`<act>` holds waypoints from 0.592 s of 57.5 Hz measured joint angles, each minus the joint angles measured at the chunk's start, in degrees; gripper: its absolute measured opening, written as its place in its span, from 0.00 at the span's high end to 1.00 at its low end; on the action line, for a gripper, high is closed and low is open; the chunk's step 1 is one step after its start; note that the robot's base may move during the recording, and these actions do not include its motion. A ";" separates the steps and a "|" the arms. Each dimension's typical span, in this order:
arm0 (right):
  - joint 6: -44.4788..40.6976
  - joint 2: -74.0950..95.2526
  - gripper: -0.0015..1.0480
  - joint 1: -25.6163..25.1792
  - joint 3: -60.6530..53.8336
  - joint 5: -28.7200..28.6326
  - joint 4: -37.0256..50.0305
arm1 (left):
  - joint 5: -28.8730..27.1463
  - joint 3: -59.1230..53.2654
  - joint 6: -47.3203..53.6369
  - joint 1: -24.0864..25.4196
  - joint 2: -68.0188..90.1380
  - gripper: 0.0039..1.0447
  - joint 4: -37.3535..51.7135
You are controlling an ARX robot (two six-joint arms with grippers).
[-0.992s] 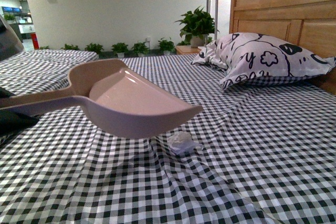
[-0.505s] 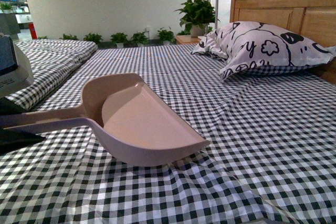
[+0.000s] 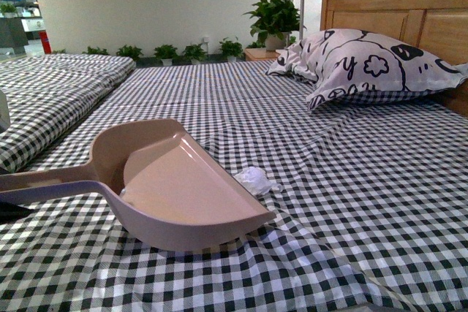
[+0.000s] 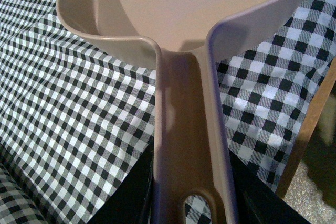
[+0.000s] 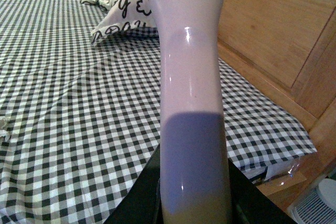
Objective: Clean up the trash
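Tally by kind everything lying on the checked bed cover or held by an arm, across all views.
Dustpan: 1
Crumpled white wad: 1
Pillow: 1
Pale-handled tool, head out of view: 1
Total: 4

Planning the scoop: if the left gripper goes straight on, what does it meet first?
The dustpan it holds leads; its lip would likely reach the trash just ahead on the checked sheet; depth unclear.
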 joint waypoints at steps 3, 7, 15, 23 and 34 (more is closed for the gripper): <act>0.00 0.00 0.82 0.00 0.00 0.02 0.00 | 0.20 0.00 -0.15 -0.11 0.35 0.74 0.44; -0.02 0.00 0.82 0.00 0.00 0.02 0.00 | 0.37 0.00 -0.31 -0.28 0.92 0.74 0.92; -0.02 0.00 0.82 0.00 0.00 0.02 0.00 | 0.33 -0.31 -0.17 -0.33 1.88 0.74 0.94; 0.00 0.00 0.82 0.00 0.00 0.02 0.00 | 0.33 -1.18 0.13 0.02 2.73 0.74 0.87; -0.02 0.00 0.82 0.00 0.00 0.02 0.00 | 0.42 -1.75 0.31 1.03 3.89 0.74 0.59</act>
